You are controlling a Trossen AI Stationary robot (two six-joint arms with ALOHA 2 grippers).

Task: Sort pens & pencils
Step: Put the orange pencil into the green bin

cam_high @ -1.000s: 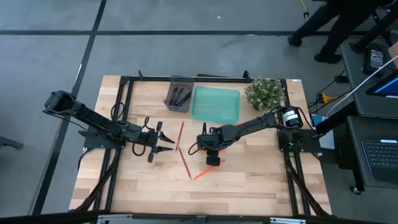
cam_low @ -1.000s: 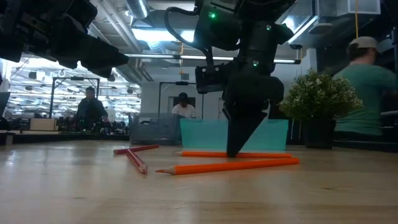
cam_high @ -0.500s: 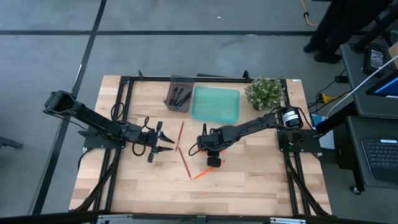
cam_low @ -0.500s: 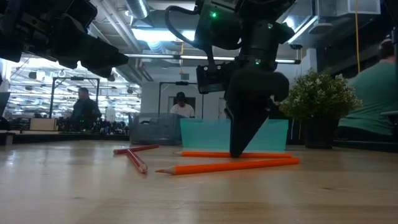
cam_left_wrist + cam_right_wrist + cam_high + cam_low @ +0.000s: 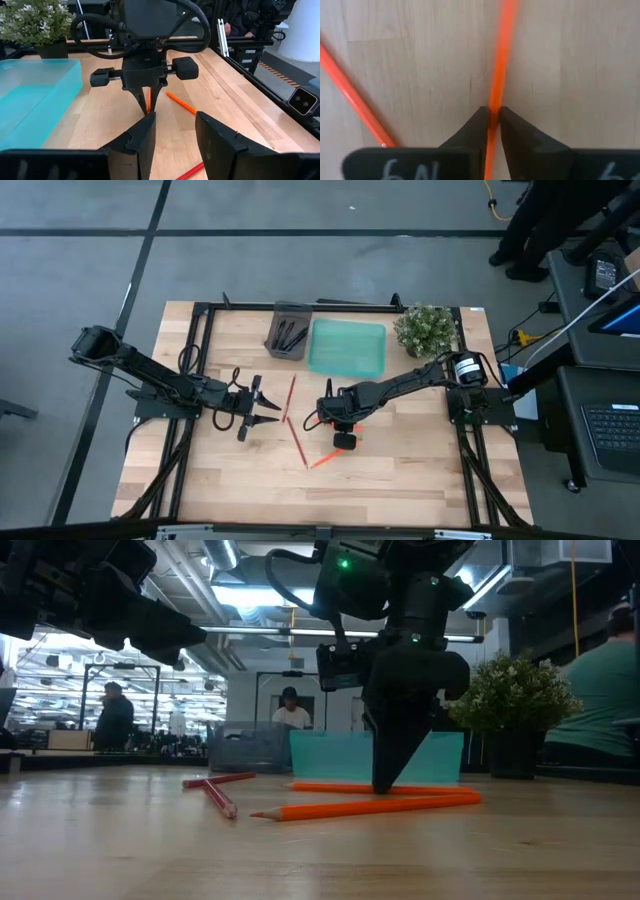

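Note:
My right gripper (image 5: pixel 385 786) points down at mid-table, shut on the farther of two orange pencils (image 5: pixel 330 787), which lies on the wood. The second orange pencil (image 5: pixel 370 806) lies just in front of it. Two red pencils (image 5: pixel 291 398) (image 5: pixel 298 442) lie to the left, flat on the table. The black pens (image 5: pixel 290 335) rest in a grey tray at the back. My left gripper (image 5: pixel 265 409) hovers open left of the red pencils and holds nothing. My right gripper pinches the orange pencil's shaft (image 5: pixel 494 102) between its two fingertips (image 5: pixel 479 122), about midway along its length. The fingers come from above, pointing steeply down, one on each side of the pencil. The pencil lies flat on the table.
A teal tray (image 5: pixel 347 346) stands at the back middle beside the grey tray (image 5: pixel 288 312), and a potted plant (image 5: pixel 427 328) at the back right. A black frame rail (image 5: pixel 300 306) runs along the table's edges. People move in the room beyond.
My right gripper's fingers have drawn together onto the far orange pencil while the hand stayed in place over it. The pencil has stayed on the table.

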